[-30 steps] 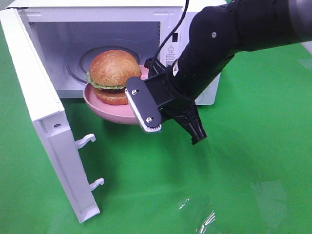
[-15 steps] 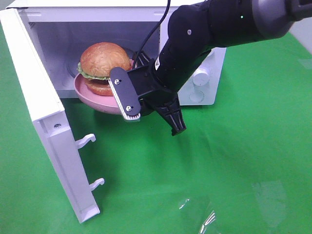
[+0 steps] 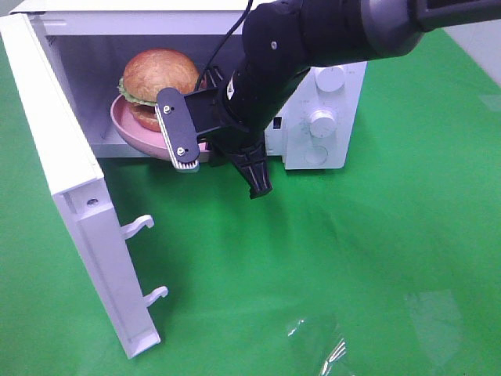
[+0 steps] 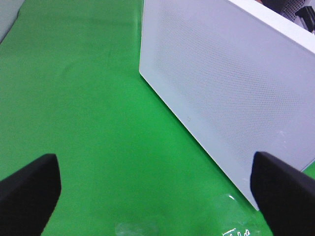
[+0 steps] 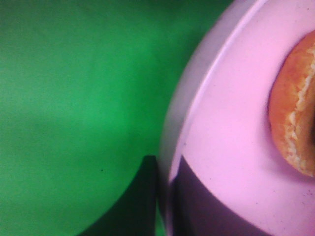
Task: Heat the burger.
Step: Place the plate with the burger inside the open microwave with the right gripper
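Burger (image 3: pixel 160 74): glossy brown bun over a green lettuce frill; sits on the pink plate (image 3: pixel 125 129); both lie within the open front of the microwave (image 3: pixel 156 6), toward the left of the cavity; whether the plate rests on the cavity floor cannot be told.

Right gripper (image 3: pixel 192 153): reaches across to the left half of the exterior view; fingers clamped on the near right rim of the plate, one on each face of it, as the right wrist view shows.

Left gripper (image 4: pixel 157 196): seen in its own wrist view only; fingers wide apart with nothing between them; over the green cloth (image 4: pixel 74 98), near the perforated outer face of the door (image 4: pixel 221 88).

Door: swung wide open at the left of the exterior view; two white latch hooks (image 3: pixel 139 225) project from its free edge.

Control panel (image 3: pixel 348 117): two round knobs (image 3: pixel 321 121), one above the other; the markings around them are too small to read.

Change from one second earlier: plate and burger have travelled left and deeper into the cavity, where before they overhung the cloth in front of the opening; the arm has followed, uncovering the knobs; the warning-triangle sticker beside the opening is now behind the arm.
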You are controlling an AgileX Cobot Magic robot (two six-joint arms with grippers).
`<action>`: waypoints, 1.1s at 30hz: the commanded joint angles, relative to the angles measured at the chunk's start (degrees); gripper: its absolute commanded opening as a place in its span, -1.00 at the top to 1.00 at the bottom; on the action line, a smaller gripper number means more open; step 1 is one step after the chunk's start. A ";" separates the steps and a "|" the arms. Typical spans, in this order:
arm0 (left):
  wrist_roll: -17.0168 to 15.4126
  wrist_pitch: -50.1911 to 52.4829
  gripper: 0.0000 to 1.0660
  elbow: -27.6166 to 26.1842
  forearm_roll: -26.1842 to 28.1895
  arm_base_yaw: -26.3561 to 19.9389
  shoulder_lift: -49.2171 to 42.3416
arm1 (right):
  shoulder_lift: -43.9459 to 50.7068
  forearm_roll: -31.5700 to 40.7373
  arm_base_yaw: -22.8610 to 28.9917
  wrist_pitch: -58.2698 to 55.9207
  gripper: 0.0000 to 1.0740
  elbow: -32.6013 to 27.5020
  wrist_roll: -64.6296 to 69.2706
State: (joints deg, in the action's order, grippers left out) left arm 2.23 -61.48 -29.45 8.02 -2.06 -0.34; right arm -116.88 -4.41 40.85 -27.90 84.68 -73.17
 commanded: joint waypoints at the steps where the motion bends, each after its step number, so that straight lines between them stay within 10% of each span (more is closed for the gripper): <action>1: -0.06 0.34 -0.81 0.00 0.34 0.11 -0.86 | -0.29 -2.01 -0.52 1.55 1.00 2.12 2.52; 33: -0.06 0.34 -0.81 0.00 0.29 0.11 -0.86 | -14.32 -4.70 -0.86 -0.06 1.00 19.94 7.33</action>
State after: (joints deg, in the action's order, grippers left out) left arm 2.23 -61.48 -29.45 8.02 -2.06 -0.34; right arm -131.15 -8.25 40.39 -31.00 102.44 -66.75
